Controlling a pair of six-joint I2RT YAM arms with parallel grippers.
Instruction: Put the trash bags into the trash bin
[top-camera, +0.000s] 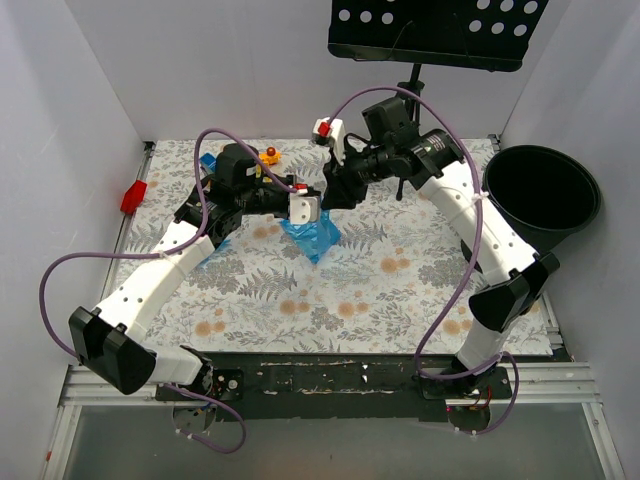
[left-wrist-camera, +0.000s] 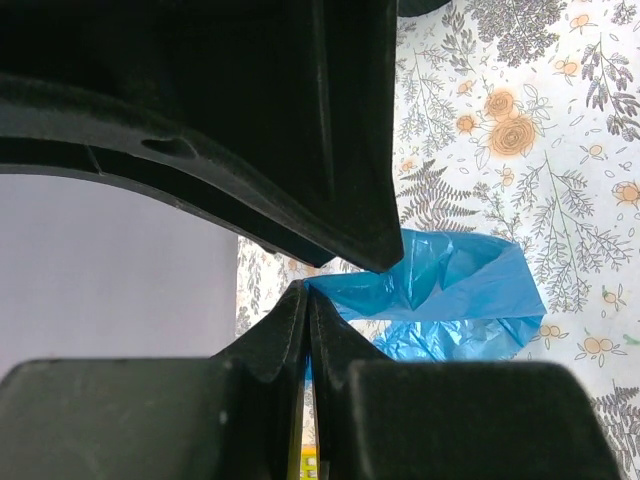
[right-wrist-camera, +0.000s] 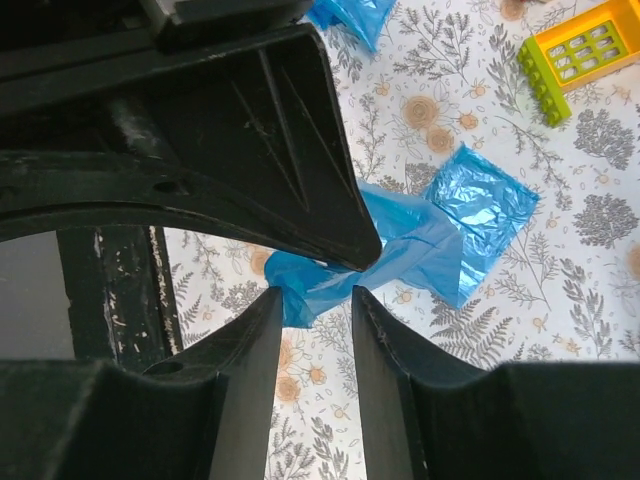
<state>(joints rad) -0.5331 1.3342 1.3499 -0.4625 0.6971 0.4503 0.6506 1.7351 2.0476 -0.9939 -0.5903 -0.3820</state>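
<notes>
A blue trash bag (top-camera: 312, 236) hangs over the middle of the floral table. My left gripper (top-camera: 304, 213) is shut on its upper edge; the left wrist view shows the closed jaws (left-wrist-camera: 306, 291) pinching the film, and the bag (left-wrist-camera: 455, 296) spreads out to the right. My right gripper (top-camera: 329, 197) is just right of it, open, and its jaws (right-wrist-camera: 312, 297) straddle a bunched corner of the same bag (right-wrist-camera: 405, 248). A folded blue bag (right-wrist-camera: 482, 207) lies flat on the cloth below. The black trash bin (top-camera: 541, 196) stands at the right edge.
A black music stand (top-camera: 437, 30) overhangs the back. More blue film lies under my left arm (top-camera: 203, 262) and at the back left (top-camera: 207, 160). A yellow-green block (right-wrist-camera: 572, 50), an orange toy (top-camera: 270, 153) and a red piece (top-camera: 133, 196) are nearby.
</notes>
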